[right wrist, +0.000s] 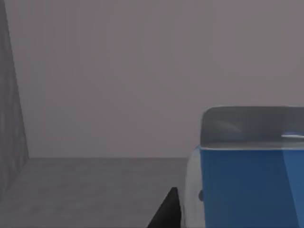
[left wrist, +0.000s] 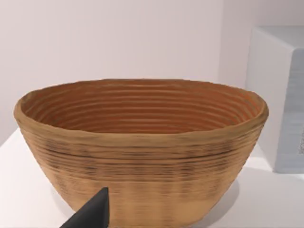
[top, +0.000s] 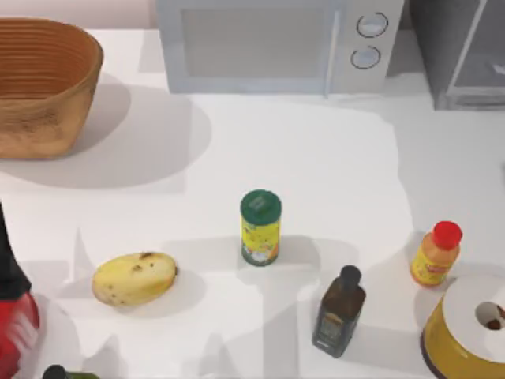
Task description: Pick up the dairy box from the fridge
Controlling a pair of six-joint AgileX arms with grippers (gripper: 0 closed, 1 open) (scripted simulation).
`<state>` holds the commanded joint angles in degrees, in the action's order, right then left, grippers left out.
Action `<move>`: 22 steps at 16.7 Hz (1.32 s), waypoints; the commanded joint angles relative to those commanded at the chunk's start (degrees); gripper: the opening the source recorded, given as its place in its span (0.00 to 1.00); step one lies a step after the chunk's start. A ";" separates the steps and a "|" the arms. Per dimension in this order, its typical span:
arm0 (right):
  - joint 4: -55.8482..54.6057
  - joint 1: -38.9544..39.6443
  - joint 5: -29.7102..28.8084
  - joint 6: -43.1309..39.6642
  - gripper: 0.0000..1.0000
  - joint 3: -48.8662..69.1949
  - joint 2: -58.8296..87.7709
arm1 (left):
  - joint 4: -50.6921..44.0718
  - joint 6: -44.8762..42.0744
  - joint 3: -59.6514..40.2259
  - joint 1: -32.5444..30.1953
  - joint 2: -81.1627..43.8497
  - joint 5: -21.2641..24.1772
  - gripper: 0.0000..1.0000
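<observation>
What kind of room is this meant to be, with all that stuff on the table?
Probably a mock kitchen counter, rendered in simulation. A microwave and a fridge stand along the back of the white table, with a woven basket and groceries such as a sauce bottle in front.

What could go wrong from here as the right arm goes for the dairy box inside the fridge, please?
1. The dairy box sits off to one side of the right wrist view, so the right hand may close off-centre and tip it.
2. The fridge interior looks tight, with a side wall nearby that the arm could scrape.
</observation>
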<state>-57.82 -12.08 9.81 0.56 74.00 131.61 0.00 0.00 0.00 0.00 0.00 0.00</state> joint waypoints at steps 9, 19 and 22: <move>-7.16 -1.01 2.27 0.11 0.00 -16.66 -7.69 | 0.00 0.00 0.00 0.00 0.00 0.00 1.00; -13.22 -2.57 3.09 0.31 0.00 -26.91 -13.44 | 0.00 0.00 0.00 0.00 0.00 0.00 1.00; -11.32 -2.22 2.58 0.10 0.00 -28.06 -16.69 | 0.00 0.00 0.00 0.00 0.00 0.00 1.00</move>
<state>-69.14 -14.30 12.39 0.66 45.93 114.93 0.00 0.00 0.00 0.00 0.00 0.00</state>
